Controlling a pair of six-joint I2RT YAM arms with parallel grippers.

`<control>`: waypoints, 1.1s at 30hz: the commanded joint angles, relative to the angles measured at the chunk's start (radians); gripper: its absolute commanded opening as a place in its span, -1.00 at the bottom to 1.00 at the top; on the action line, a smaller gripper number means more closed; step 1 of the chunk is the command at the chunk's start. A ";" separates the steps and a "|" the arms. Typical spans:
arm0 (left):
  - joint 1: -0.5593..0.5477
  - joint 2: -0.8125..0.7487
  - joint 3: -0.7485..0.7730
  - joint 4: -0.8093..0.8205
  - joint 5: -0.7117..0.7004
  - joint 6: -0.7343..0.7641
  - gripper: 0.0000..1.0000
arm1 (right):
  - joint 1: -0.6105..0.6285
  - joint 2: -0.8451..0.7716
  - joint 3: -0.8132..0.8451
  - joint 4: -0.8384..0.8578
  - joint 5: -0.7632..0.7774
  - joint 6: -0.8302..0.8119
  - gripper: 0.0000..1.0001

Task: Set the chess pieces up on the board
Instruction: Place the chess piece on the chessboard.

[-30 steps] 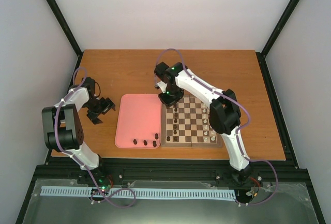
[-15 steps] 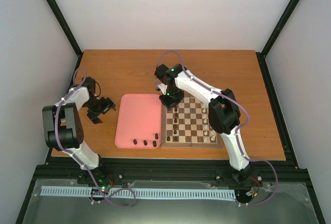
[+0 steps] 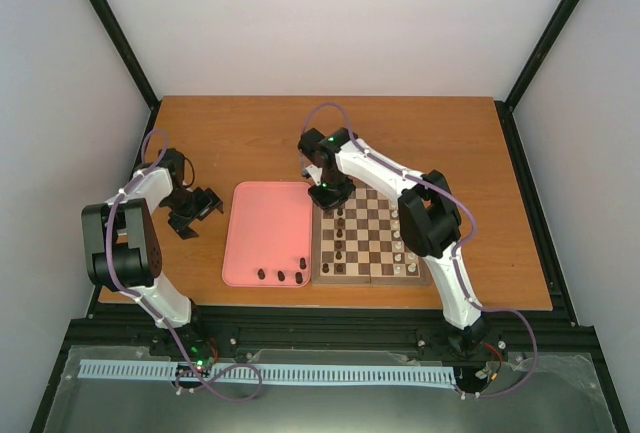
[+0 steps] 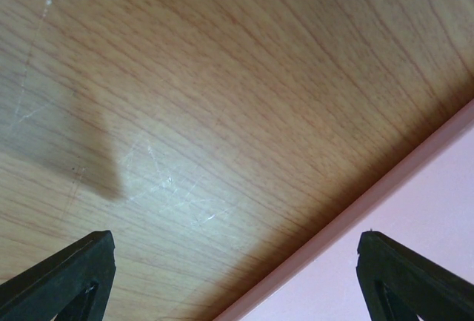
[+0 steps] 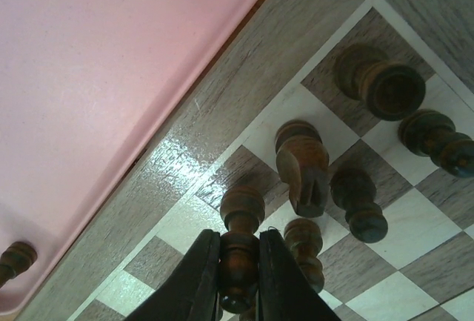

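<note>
Status: right jaws pinched shut on one dark chess piece (image 5: 241,243), gripped upright by its stem low over the board (image 5: 244,91) at its tray-side edge — likely so it lands standing beside the placed pieces (image 5: 326,180). Spare pieces (image 3: 281,276) wait on the pink tray (image 3: 262,223). Left jaws wide open, empty, over bare tabletop (image 4: 222,76) — out of the way.

A robotics lab booth is indicated — a wooden table (image 3: 440,143) is enclosed by plain white panels (image 3: 330,23) and black metal posts (image 3: 110,28), and a cabled left arm (image 3: 125,243) and right arm (image 3: 385,168) are bolted at its near edge.
</note>
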 commanded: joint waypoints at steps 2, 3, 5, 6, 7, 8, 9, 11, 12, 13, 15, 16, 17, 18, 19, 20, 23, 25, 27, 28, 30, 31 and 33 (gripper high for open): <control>0.005 0.007 0.033 -0.001 0.007 0.014 0.99 | 0.002 0.010 -0.017 0.025 0.016 0.014 -0.89; 0.006 0.007 0.033 -0.001 0.008 0.014 0.99 | 0.002 0.009 -0.020 0.026 0.016 0.014 -0.88; 0.006 0.008 0.033 -0.002 0.009 0.014 0.99 | 0.002 0.010 -0.021 0.031 0.015 0.015 -0.87; 0.005 0.008 0.032 -0.001 0.008 0.014 0.99 | 0.002 0.011 -0.023 0.031 0.013 0.014 -0.87; 0.006 0.008 0.032 -0.001 0.009 0.014 0.99 | 0.002 0.011 -0.025 0.030 0.011 0.013 -0.87; 0.005 0.007 0.030 -0.001 0.010 0.014 0.99 | 0.002 0.010 -0.027 0.030 0.010 0.012 -0.86; 0.005 0.007 0.030 -0.002 0.010 0.015 0.99 | 0.002 0.009 -0.030 0.031 0.010 0.012 -0.84; 0.006 0.006 0.030 -0.001 0.010 0.014 0.99 | 0.002 0.004 -0.038 0.035 0.009 0.011 -0.79; 0.005 0.007 0.030 -0.002 0.010 0.014 0.99 | 0.002 0.001 -0.039 0.039 0.010 0.012 -0.75; 0.006 0.006 0.031 -0.002 0.010 0.014 0.99 | 0.002 -0.001 -0.041 0.041 0.012 0.012 -0.72; 0.005 0.007 0.033 -0.002 0.009 0.014 0.99 | 0.002 -0.002 -0.041 0.042 0.013 0.013 -0.66; 0.005 0.007 0.034 -0.001 0.009 0.014 0.99 | 0.002 -0.003 -0.039 0.043 0.012 0.011 -0.65; 0.004 0.008 0.034 -0.002 0.010 0.014 0.99 | 0.002 -0.005 -0.040 0.043 0.009 0.011 -0.64; 0.004 0.008 0.033 -0.001 0.009 0.014 0.99 | 0.002 -0.009 -0.041 0.043 0.008 0.010 -0.61; 0.005 0.007 0.033 -0.002 0.007 0.014 0.99 | 0.002 -0.012 -0.042 0.043 0.006 0.007 -0.59; 0.005 0.007 0.033 -0.002 0.007 0.014 0.99 | 0.003 -0.016 -0.040 0.043 0.004 0.006 -0.58; 0.005 0.009 0.033 -0.002 0.006 0.015 0.99 | 0.004 -0.031 -0.028 0.030 0.004 0.009 -0.54; 0.005 0.008 0.033 -0.003 0.007 0.015 1.00 | 0.005 -0.046 -0.012 0.014 0.005 0.011 -0.50; 0.006 0.009 0.033 -0.001 0.007 0.015 0.99 | 0.009 -0.066 -0.004 0.002 0.006 0.016 -0.47; 0.005 0.008 0.032 -0.001 0.007 0.016 0.99 | 0.013 -0.076 -0.002 -0.005 0.005 0.018 -0.46; 0.005 0.009 0.029 -0.002 0.006 0.016 1.00 | 0.023 -0.098 -0.003 -0.019 0.004 0.027 -0.45; 0.005 0.009 0.029 -0.002 0.007 0.016 0.99 | 0.031 -0.109 -0.003 -0.027 0.004 0.032 -0.44; 0.004 0.007 0.031 -0.004 0.006 0.017 1.00 | 0.051 -0.132 -0.005 -0.050 0.006 0.044 -0.37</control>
